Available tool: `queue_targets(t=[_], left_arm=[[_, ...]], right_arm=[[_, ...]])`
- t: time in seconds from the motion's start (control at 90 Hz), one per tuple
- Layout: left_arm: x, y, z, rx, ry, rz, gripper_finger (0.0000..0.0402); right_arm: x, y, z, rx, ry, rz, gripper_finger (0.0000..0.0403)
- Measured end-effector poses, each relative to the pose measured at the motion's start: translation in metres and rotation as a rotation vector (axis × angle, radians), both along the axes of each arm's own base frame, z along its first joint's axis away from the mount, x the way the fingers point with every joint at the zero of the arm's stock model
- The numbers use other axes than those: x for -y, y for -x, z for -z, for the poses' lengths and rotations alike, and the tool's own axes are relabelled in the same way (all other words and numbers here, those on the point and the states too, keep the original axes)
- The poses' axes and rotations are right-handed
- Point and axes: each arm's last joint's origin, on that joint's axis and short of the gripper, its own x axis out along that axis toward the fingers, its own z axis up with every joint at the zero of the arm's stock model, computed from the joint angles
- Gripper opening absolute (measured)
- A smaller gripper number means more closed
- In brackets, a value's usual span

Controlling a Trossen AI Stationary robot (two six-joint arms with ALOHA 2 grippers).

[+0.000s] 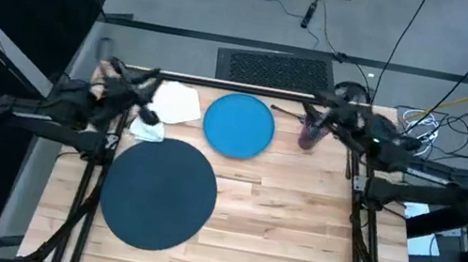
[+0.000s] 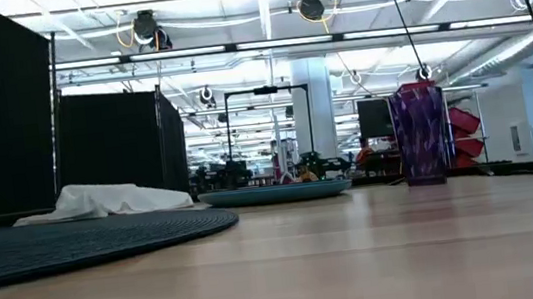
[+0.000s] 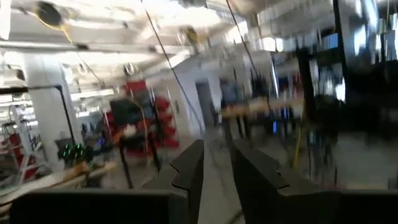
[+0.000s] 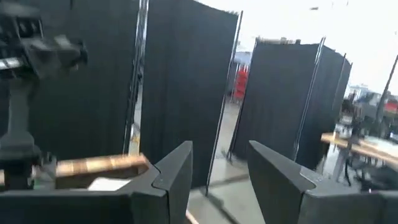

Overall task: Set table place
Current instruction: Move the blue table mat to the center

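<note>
Nearest, the navy mat (image 1: 159,192) lies on the table (image 1: 294,227); beyond it sit the napkin (image 1: 174,102), blue plate (image 1: 239,125) and purple cup (image 1: 311,134). The left gripper (image 3: 216,163) is narrowly parted, the right gripper (image 4: 219,167) wide, both raised and empty.

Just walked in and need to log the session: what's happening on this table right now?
A two-armed robot is partway through setting a place. On the pale wooden table lie a large dark navy round mat, a bright blue plate behind it, a crumpled white napkin at far left and a small purple cup at far right. The left gripper is raised near the napkin, the right gripper near the cup; both are open and empty. No cutlery is clearly visible.
</note>
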Motion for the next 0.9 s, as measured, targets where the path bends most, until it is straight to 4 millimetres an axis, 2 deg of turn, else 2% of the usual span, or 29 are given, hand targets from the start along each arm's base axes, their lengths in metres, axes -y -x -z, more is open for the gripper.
queue_targets(t=[0.167, 0.289, 0.4, 0.611, 0.9], left_arm=[[-0.009, -0.024, 0.011, -0.202, 0.079, -0.031, 0.0068], [-0.015, -0.034, 0.021, -0.294, 0.158, -0.007, 0.0068], [-0.020, -0.040, 0.038, -0.395, 0.261, 0.016, 0.0068], [-0.028, -0.046, 0.065, -0.546, 0.425, -0.046, 0.0068], [-0.027, -0.050, 0.096, -0.740, 0.585, -0.092, 0.0068]], right_arm=[[0.011, -0.032, 0.010, -0.148, -0.120, -0.126, 0.0138], [0.016, -0.050, 0.020, -0.249, -0.183, -0.158, 0.0138], [0.019, -0.063, 0.030, -0.330, -0.232, -0.195, 0.0138], [0.024, -0.081, 0.058, -0.443, -0.321, -0.207, 0.0138], [0.026, -0.096, 0.091, -0.540, -0.433, -0.230, 0.0138]])
